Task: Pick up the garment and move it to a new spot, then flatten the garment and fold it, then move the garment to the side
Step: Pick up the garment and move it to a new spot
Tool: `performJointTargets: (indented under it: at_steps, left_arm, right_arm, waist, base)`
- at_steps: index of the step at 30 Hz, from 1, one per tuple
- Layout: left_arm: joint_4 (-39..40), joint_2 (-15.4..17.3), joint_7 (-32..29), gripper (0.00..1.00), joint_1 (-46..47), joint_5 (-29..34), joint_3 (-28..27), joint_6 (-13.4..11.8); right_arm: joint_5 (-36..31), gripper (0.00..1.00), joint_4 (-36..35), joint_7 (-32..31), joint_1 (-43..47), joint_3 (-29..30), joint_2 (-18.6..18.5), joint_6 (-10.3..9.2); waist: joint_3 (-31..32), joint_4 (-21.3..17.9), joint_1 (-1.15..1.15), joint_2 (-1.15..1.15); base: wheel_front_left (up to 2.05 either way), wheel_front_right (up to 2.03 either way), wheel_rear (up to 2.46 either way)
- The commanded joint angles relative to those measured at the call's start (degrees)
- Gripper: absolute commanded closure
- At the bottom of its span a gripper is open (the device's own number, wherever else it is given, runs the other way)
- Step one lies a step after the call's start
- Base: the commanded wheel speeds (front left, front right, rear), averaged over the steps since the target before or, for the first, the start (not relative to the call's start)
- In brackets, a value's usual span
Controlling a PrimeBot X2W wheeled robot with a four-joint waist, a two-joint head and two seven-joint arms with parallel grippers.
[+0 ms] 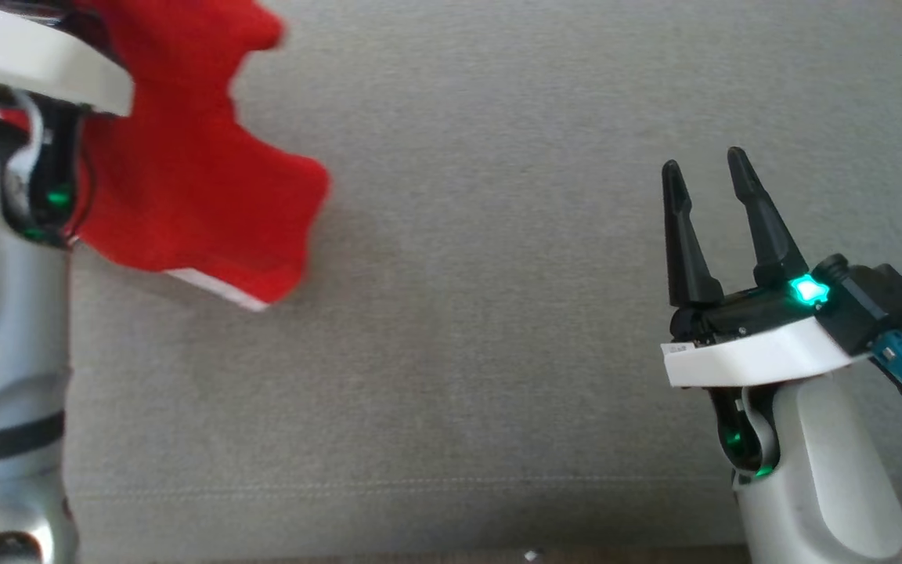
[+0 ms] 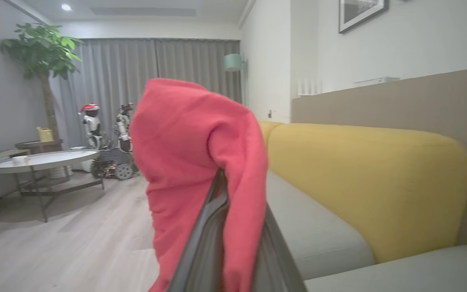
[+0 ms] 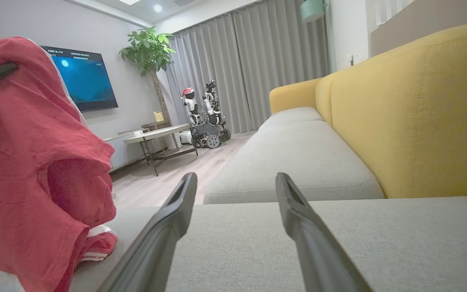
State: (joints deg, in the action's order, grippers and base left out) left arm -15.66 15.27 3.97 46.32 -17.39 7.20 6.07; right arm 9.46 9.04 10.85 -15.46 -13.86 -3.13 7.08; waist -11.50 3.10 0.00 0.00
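Head view: the grey sofa seat [image 1: 498, 235] spans the field. The red garment [image 1: 185, 180] hangs bunched at the far left, lifted clear of most of the cushion. In the right wrist view its white-striped lower edge [image 3: 95, 243] appears to rest on the seat, though contact cannot be confirmed.

Risks, as judged:
- The hold is on one gathered fold. Any swing, or drag from the trailing edge on the cushion, could pull the cloth free before it reaches its new spot.
- The garment is crumpled and doubled over. Set down in this shape, it will need considerable spreading before any fold is possible.
- Cloth drapes across the left wrist view and masks much of the landing area. Wood floor shows just beside it there, so a release too far left could put the garment off the sofa.

Left gripper [image 2: 233, 211]: the jaws are pinched nearly together on the garment, with cloth draped over both fingers [image 2: 201, 243]. It touches nothing else.

Right gripper [image 1: 703, 164]: the jaws are spread wide and hold nothing. It hovers over bare cushion at the right, well apart from the garment.
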Motion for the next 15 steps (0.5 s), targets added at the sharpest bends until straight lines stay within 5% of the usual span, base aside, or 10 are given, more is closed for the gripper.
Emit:
performJointTargets:
  at_steps: [1, 15]
  left_arm:
    - [4.0, 1.68, -1.2, 1.0, 1.66, -0.61, -1.15, -0.19]
    - [10.74, -9.3, -5.57, 1.0, 3.82, -1.1, 9.32, -1.87]
  right_arm:
    - [0.47, 0.0, -1.74, 0.69, -1.33, -1.46, 0.25, 0.41]
    - [2.48, 0.0, -1.89, 3.23, -3.95, -0.66, 0.25, 0.41]
  waist:
    - [-0.23, -1.7, 0.0, 0.0]
    - [-4.72, -12.41, 0.0, 0.0]
  base:
    - [0.0, 0.0, 0.0]
    - [0.0, 0.0, 0.0]
